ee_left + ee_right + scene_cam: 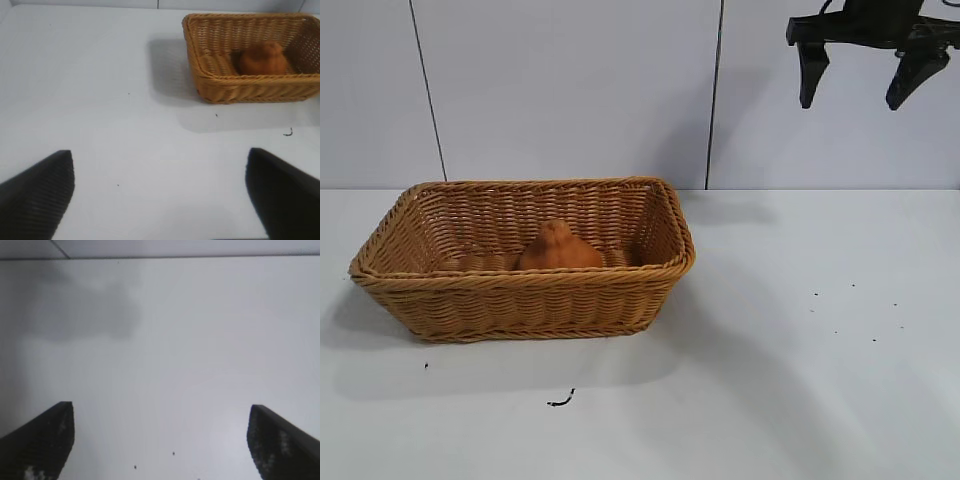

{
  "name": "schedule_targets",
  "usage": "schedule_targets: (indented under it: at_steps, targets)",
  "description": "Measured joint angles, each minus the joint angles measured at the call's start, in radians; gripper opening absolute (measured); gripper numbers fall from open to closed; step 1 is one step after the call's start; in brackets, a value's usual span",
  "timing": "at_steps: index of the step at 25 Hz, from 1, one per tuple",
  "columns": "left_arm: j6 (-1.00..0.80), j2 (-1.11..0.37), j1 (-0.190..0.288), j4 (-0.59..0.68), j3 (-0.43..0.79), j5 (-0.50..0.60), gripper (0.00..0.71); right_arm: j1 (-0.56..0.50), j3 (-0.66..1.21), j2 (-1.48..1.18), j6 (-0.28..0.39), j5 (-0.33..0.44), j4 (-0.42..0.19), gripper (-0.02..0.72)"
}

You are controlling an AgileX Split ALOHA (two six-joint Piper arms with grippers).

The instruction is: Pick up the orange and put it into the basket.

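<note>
The dull-orange, knobbed orange [558,248] lies inside the tan woven basket [520,292] at the left of the table. Both also show in the left wrist view, the orange [262,58] within the basket [220,85]. My right gripper [858,100] hangs open and empty high at the upper right, far from the basket. Its open fingers frame bare table in the right wrist view [160,440]. My left gripper [160,195] is open and empty over bare table, well away from the basket; it is out of the exterior view.
The white table [800,380] spreads to the right and front of the basket, with small dark specks [560,401]. A panelled wall stands behind.
</note>
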Motion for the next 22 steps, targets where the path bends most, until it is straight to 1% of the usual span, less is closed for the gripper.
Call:
schedule_targets:
  at_steps: [5,10,12,15,19,22]
  targets:
    - [0.0,0.0,0.0,0.0,0.0,0.0,0.666,0.0,0.331,-0.297,-0.003,0.002,0.004,0.639]
    - [0.0,0.0,0.0,0.0,0.0,0.0,0.666,0.0,0.633,-0.608,-0.021,0.004,0.048,0.639]
    - [0.0,0.0,0.0,0.0,0.0,0.0,0.666,0.0,0.735,-0.717,-0.025,0.003,0.053,0.639]
    - [0.0,0.0,0.0,0.0,0.0,0.0,0.666,0.0,0.878,-0.892,-0.042,-0.048,0.053,0.639]
    - [0.0,0.0,0.0,0.0,0.0,-0.001,0.666,0.0,1.038,-1.126,-0.086,-0.146,0.054,0.639]
    - [0.0,0.0,0.0,0.0,0.0,0.0,0.666,0.0,1.134,-1.291,-0.105,-0.162,0.062,0.639]
